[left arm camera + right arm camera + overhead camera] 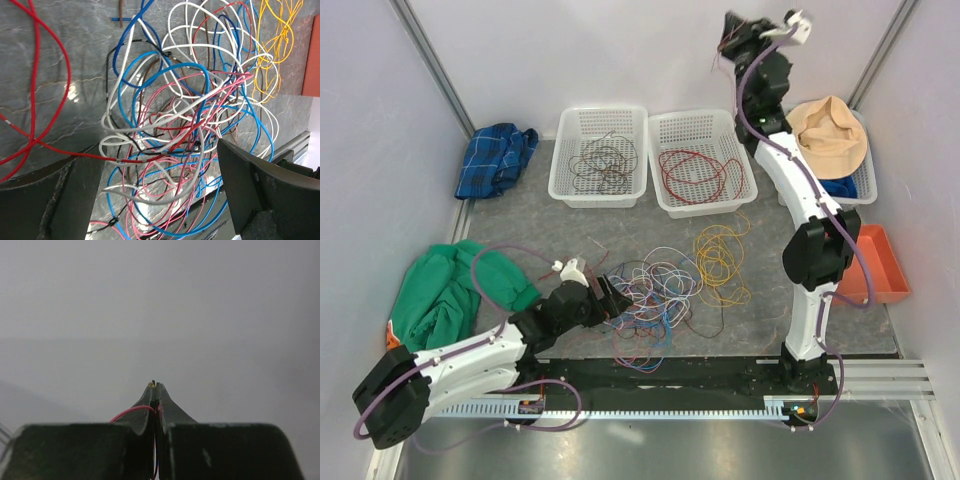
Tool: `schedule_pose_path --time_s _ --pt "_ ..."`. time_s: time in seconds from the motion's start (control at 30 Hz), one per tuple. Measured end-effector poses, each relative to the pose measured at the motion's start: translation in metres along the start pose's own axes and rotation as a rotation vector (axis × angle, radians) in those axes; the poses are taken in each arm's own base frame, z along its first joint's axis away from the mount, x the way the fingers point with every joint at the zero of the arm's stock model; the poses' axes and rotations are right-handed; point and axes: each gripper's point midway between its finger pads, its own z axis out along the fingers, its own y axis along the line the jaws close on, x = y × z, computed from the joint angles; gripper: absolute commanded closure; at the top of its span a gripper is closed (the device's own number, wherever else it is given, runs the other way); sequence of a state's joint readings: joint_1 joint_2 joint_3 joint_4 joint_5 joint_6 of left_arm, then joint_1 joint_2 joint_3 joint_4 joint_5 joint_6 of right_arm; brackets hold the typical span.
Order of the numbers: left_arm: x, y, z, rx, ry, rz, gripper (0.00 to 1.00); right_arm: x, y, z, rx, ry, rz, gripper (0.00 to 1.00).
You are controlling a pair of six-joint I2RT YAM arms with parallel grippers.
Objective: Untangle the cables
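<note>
The cables (655, 290) lie mostly in one loose heap at the middle of the grey table (520, 225), just ahead of the arm bases. They are thin, springy wires looped over and through each other: white, light blue, dark blue, pink, red and dark brown strands all knotted into one pile. In the left wrist view the white loops (150, 132) and blue loops (165, 75) cross many times. A long red strand (35, 100) sweeps out alone at the left of the frame. A looser bunch of yellow cables (722, 255) sits at the right side of the heap, touching it.

More cables are already apart from the heap. Dark brown ones (605, 160) are coiled in the left white basket (598, 112), and red ones (695, 170) lie in the middle white basket (690, 118), both at the upper centre of the top view.

The left gripper (610, 295) is low at the left edge of the heap. Its fingers (265, 195) are spread wide, with the tangle between and beyond them, and grasp nothing.

The right gripper (728, 42) is raised high at the upper right of the top view. Its fingers (170, 410) are pressed together, pinching a thin red cable (131, 412) that curves out to the left.

A tan hat (830, 135), a blue plaid cloth (495, 155), a green cloth (450, 290) and an orange tray (875, 265) lie round the edges.
</note>
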State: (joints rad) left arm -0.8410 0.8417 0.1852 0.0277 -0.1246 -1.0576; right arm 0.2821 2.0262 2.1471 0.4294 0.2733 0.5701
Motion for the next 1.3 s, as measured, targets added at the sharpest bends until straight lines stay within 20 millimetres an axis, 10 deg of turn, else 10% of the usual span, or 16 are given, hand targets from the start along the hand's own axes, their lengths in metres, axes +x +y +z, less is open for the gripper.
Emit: schedule_pose_path --time_s 0.3,0.5,0.6,0.83,1.07,1.17,1.3 --pt "0.001 -0.006 0.002 0.02 0.013 -0.001 0.0 0.173 -0.112 -0.061 0.19 0.424 -0.09 0.97" --pt "0.001 -0.008 0.0 0.028 0.012 -0.001 0.0 0.223 -0.14 -0.086 0.245 0.627 -0.145 0.06" --pt "-0.001 -0.011 -0.003 0.043 0.004 -0.002 0.0 0.234 -0.148 -0.102 0.265 0.709 -0.186 0.02" --pt "-0.018 -0.018 -0.017 0.059 -0.063 0.014 0.0 0.217 -0.137 -0.141 0.294 0.779 -0.236 0.02" --pt "-0.067 -0.053 -0.049 0.113 -0.233 0.075 0.01 0.132 -0.046 -0.191 0.162 0.693 -0.185 0.02" --pt "-0.081 -0.06 -0.057 0.126 -0.285 0.099 0.01 0.103 -0.013 -0.232 0.079 0.647 -0.106 0.03" --pt "-0.088 -0.061 -0.058 0.101 -0.307 0.14 0.02 0.102 -0.018 -0.287 0.06 0.668 -0.058 0.06"
